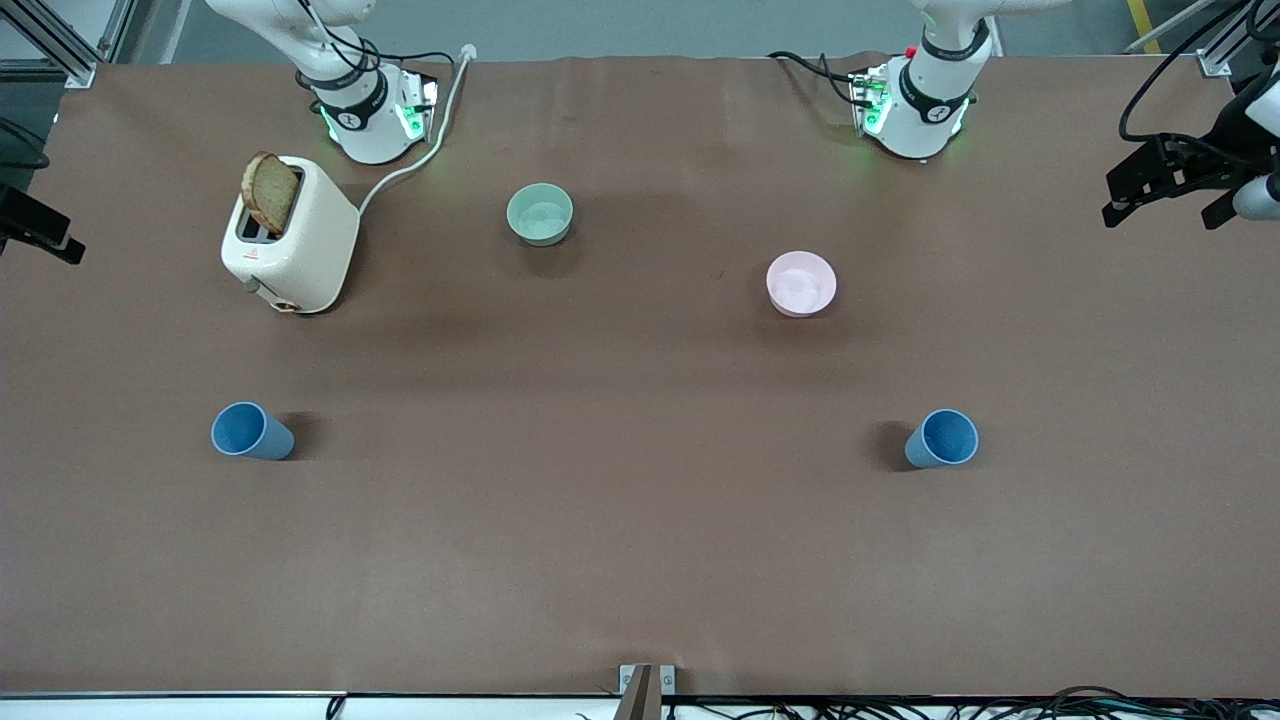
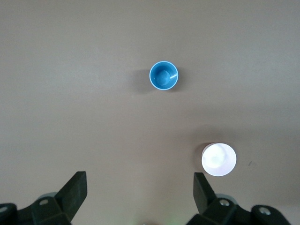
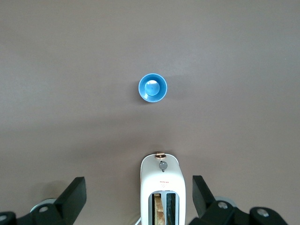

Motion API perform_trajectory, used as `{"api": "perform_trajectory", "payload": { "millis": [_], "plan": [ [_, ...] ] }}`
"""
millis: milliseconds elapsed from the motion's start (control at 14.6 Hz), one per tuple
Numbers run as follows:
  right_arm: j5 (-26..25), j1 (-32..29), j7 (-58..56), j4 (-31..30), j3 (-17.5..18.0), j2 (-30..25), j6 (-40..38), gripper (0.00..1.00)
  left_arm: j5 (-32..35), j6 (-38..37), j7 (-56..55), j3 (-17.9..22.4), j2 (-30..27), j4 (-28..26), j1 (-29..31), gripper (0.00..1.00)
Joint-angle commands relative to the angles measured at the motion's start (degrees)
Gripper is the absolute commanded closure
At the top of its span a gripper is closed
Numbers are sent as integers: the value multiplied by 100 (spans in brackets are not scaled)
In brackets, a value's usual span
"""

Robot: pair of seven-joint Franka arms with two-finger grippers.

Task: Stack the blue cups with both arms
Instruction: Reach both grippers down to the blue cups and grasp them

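In the front view the two arm bases show at the top edge; both grippers are partly in that frame. Each wrist view shows only the tips of its own fingers, the rest cut off by the picture's edge. The left gripper (image 2: 140, 190) hangs high over the table (image 1: 640, 560) with its fingers spread wide and holding nothing. The right gripper (image 3: 139, 194) is the same, wide apart and empty, over the toaster (image 1: 290, 240).

One blue cup (image 1: 250, 432) stands upright toward the right arm's end of the table, nearer to the front camera than the toaster. The other cup (image 1: 943, 438) stands upright toward the left arm's end, nearer to the camera than the pink bowl (image 1: 801, 283). The two cups are well apart.

The green bowl (image 1: 540, 213) sits between the bases. A bread slice (image 1: 270, 192) sticks out of one toaster slot. The toaster has a small red mark on its end, too small to read.
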Motion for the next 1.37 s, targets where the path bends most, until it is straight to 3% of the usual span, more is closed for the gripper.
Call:
{"api": "perform_trajectory", "payload": {
  "millis": [0,205,342,752,1025,1161,1298],
  "plan": [
    [-32,-28,-72,-119,11,-93,21,0,14,-36,41,12,78,156,-9,0],
    [-32,-28,-63,-110,11,-93,12,0,197,-19,50,21,130,165,0,0],
    [-23,-28,-63,-119,11,-93,12,0,478,16,24,-31,550,208,-96,0],
    [-23,-28,-72,-119,11,-93,-23,0,515,1465,-64,-58,1745,-212,0,0],
    [-14,-63,-81,-145,11,-75,-6,0,304,2300,-99,-67,2554,-213,0,0],
    [4,-89,-89,-381,2,56,309,0,23,2477,-248,-76,2853,-213,-53,0],
    [4,-159,-98,-1038,-7,118,1133,0,13,2495,-249,-76,3108,-222,-88,0]
  ]
}}
